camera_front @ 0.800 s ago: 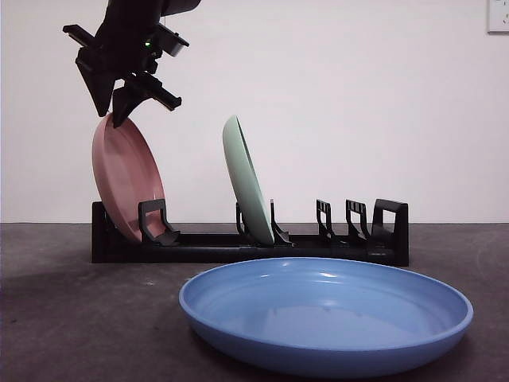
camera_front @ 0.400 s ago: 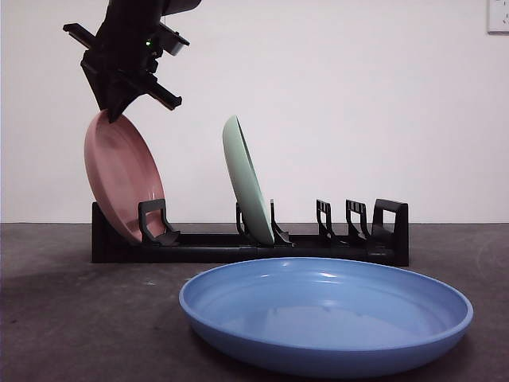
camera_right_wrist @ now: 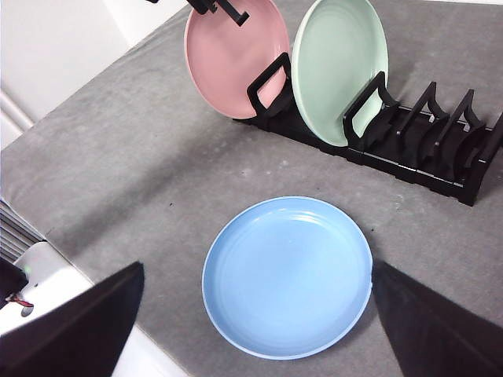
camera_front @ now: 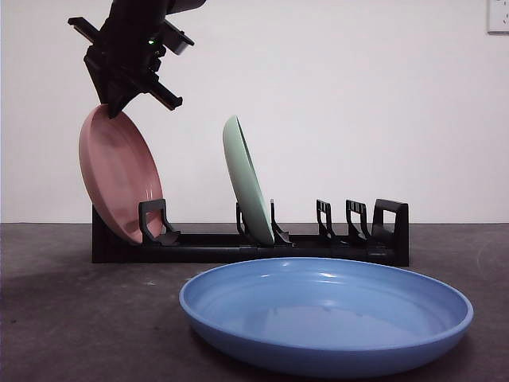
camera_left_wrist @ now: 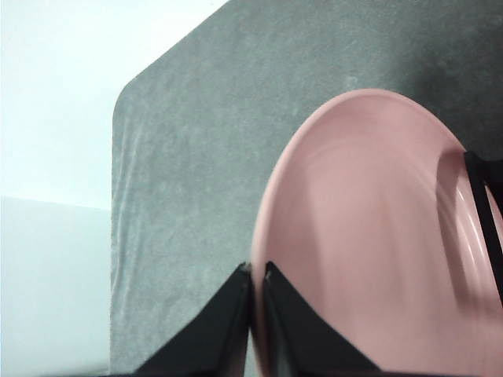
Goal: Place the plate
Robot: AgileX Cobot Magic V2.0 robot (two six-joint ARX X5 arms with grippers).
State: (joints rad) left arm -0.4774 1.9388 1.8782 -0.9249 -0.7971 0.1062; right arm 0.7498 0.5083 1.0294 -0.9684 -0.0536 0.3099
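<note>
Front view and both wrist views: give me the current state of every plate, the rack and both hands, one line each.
Round pink plastic plate: standing in the rack's end slot, leaning outward, top rim pinched.
Left hand: shut on the pink plate's rim.
Round pale green plastic plate: standing in a middle slot, free.
Round blue plastic plate: lying flat on the table, face up, free.
Black slotted dish rack: two slots filled, others vacant.
Right hand: open, above the blue plate.

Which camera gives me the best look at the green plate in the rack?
The right wrist view: it looks down on the green plate, showing its whole round face leaning in the black rack beside the pink plate. The front view shows the green plate only edge-on. The left wrist view misses it.
</note>
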